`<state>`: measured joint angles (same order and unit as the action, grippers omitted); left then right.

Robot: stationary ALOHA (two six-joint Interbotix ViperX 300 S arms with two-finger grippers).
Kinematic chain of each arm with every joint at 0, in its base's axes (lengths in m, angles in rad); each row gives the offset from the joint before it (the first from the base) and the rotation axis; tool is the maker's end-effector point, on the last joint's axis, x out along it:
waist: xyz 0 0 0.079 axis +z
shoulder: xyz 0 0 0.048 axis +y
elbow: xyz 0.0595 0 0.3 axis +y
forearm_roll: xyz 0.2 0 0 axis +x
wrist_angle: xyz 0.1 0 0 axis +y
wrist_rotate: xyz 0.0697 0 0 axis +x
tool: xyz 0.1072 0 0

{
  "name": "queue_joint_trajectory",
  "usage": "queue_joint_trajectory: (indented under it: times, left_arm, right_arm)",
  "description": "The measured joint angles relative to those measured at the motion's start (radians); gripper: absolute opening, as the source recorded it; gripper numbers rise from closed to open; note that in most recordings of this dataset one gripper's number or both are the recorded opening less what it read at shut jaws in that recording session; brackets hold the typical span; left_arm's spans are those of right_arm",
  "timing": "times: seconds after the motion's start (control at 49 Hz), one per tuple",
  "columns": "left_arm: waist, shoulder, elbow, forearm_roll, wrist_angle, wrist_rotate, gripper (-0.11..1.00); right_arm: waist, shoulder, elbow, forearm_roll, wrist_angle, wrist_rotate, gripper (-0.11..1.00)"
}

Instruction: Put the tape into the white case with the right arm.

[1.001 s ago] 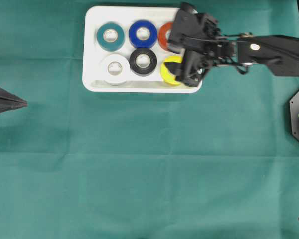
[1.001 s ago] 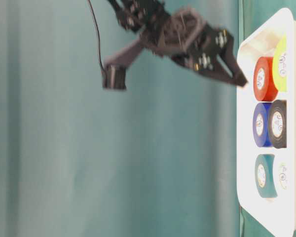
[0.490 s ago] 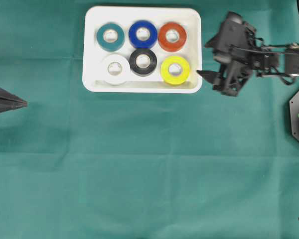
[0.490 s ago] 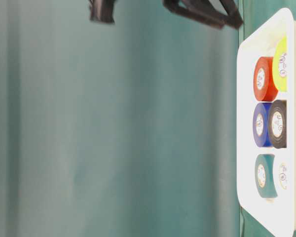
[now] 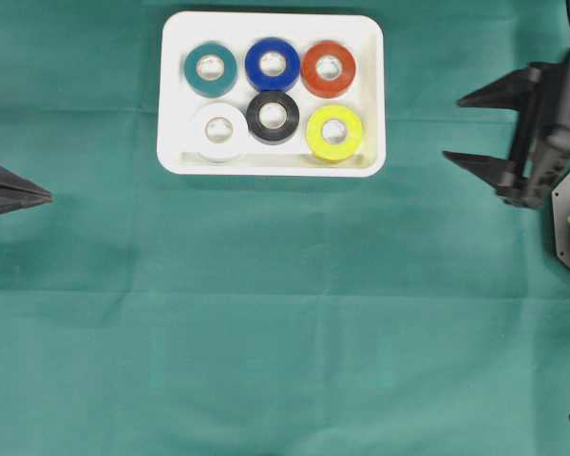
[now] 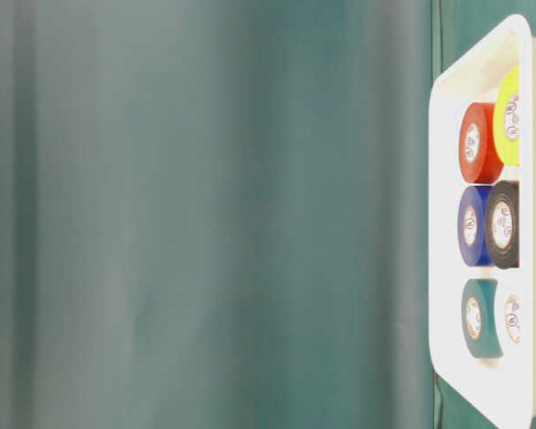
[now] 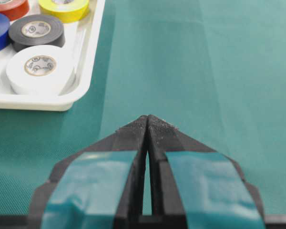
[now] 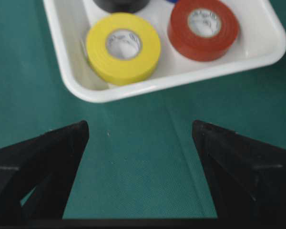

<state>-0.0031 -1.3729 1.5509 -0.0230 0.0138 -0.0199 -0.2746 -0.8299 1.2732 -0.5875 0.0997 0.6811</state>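
White case (image 5: 271, 161) sits on the green-covered bench (image 5: 285, 332), toward the far edge in the overhead view, long side running left to right. All six slots filled, two rows of three, rolls lying flat with cores up. Far row, left to right: teal tape (image 5: 210, 68), blue tape (image 5: 273, 64), red tape (image 5: 328, 68). Near row: white tape (image 5: 218, 131), black tape (image 5: 273, 116), yellow tape (image 5: 334, 132). Rolls sit close together; neighbours look to be touching or nearly so.

Table-level view is turned on its side: the case's rim (image 6: 447, 223) at the right edge, the same six rolls inside, plain teal backdrop filling the rest.

Right tool (image 5: 473, 128) is off to the right of the case, well apart from it, above bare cloth. Its two pointed black fingers (image 5: 494, 93) are spread wide, released, nothing between them. Its wrist view shows the case corner with yellow and red rolls ahead of the splayed tips.

Left tool (image 5: 38, 196) rests at the left edge, teal-marked fingers (image 7: 128, 138) pressed together, clenched on nothing, pointing across the cloth, the case off to its left.
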Motion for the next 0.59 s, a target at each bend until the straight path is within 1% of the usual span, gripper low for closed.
queue_joint_trajectory:
  times: [0.163, 0.286, 0.47, 0.592]
  left_arm:
    - [0.0, 0.0, 0.0, 0.0, 0.0, 0.0, 0.0]
    - [0.0, 0.0, 0.0, -0.002, 0.0, 0.0, 0.0]
    - [0.0, 0.0, 0.0, -0.002, 0.0, 0.0, 0.0]
    - [0.0, 0.0, 0.0, -0.002, 0.0, 0.0, 0.0]
  right_arm:
    - [0.0, -0.104, 0.078, 0.003, -0.005, 0.002, 0.7]
    - [0.0, -0.183, 0.118, 0.003, -0.005, 0.002, 0.7]
    - [0.0, -0.276, 0.149, 0.005, -0.006, 0.002, 0.7]
    - [0.0, -0.284, 0.155, 0.005, -0.009, 0.002, 0.7]
